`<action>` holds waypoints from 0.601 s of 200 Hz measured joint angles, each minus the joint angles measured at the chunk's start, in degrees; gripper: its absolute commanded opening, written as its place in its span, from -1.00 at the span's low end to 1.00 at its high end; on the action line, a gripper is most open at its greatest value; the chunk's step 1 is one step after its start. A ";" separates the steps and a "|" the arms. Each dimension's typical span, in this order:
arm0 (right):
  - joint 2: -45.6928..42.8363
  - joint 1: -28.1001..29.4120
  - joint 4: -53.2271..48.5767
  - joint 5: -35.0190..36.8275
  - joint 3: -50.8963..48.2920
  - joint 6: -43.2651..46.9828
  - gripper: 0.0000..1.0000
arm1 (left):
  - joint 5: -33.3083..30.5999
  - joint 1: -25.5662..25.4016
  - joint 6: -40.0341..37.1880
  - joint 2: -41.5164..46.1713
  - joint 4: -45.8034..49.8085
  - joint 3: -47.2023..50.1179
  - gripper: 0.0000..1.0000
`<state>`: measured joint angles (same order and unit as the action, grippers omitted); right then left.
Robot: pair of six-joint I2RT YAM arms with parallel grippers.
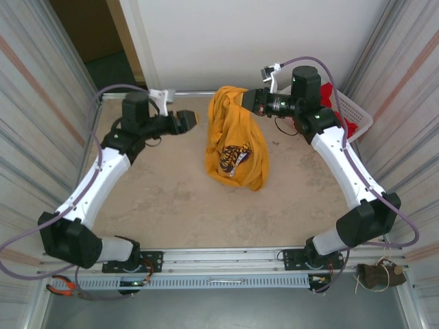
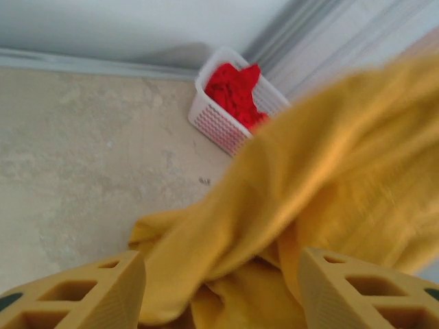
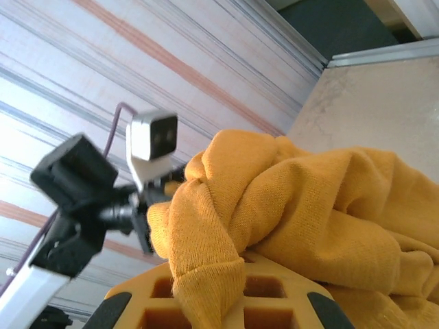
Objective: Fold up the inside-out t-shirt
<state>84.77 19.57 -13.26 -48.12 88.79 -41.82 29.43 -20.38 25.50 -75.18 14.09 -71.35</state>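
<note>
At the middle of the bench (image 1: 171, 199), a little toward 12 o'clock, the shirt (image 1: 236, 147) is a bunched column, not a flat sheet. Its upper end is lifted and its lower end is heaped on the surface, with the dark print facing up near the bottom of the heap. No fold line, squared edge or laid-out sleeve can be seen, so I judge the folding itself not yet begun. The cloth needs spreading flat first, and whether it is right side out I cannot tell from this crumple.

The right tool (image 1: 251, 101) sits at about 1 o'clock of the heap and is clenched on the shirt's top end. Its wrist view shows a twisted roll of yellow fabric pinched between the fingers (image 3: 137, 305) and spilling off toward 3 o'clock.

The left tool (image 1: 188, 121) is at about 10 o'clock of the shirt, near it but apart. Its jaws are spread and grasp nothing, and from its wrist the fabric hangs just beyond the fingertips (image 2: 130, 271), blurred.

The basket (image 1: 357, 113) with the red garment (image 2: 233, 89) stands in the bench's 2 o'clock corner, clear of the work.
</note>
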 measured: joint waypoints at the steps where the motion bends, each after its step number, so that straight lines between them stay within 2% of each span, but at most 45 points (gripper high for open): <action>1: 0.00 0.00 0.00 -0.02 0.00 0.00 -1.00 | -0.13 -0.22 -0.02 0.13 -0.17 0.22 0.27; 47: 0.11 0.11 0.39 -0.35 0.00 -0.22 -1.00 | -11.85 -13.57 -2.86 3.89 -8.33 9.11 0.31; 63: 0.11 0.39 0.42 -0.35 0.00 -0.22 -1.00 | -15.04 -15.28 -3.61 3.85 -10.19 10.16 0.31; 95: 0.13 1.22 0.42 -0.37 0.00 -0.22 -1.00 | -20.55 -15.30 -4.61 2.69 -12.63 9.73 0.29; 109: 0.13 1.42 0.42 -0.37 0.00 -0.22 -1.00 | -22.60 -15.30 -4.92 1.11 -13.09 8.83 0.15; 120: 0.13 1.44 0.44 -0.37 -0.04 -0.22 -1.00 | -23.56 -15.04 -5.42 -0.20 -13.35 8.13 -0.24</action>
<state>84.90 21.02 -12.82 -48.49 88.75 -42.04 5.87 -35.42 20.08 -75.37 0.73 -63.22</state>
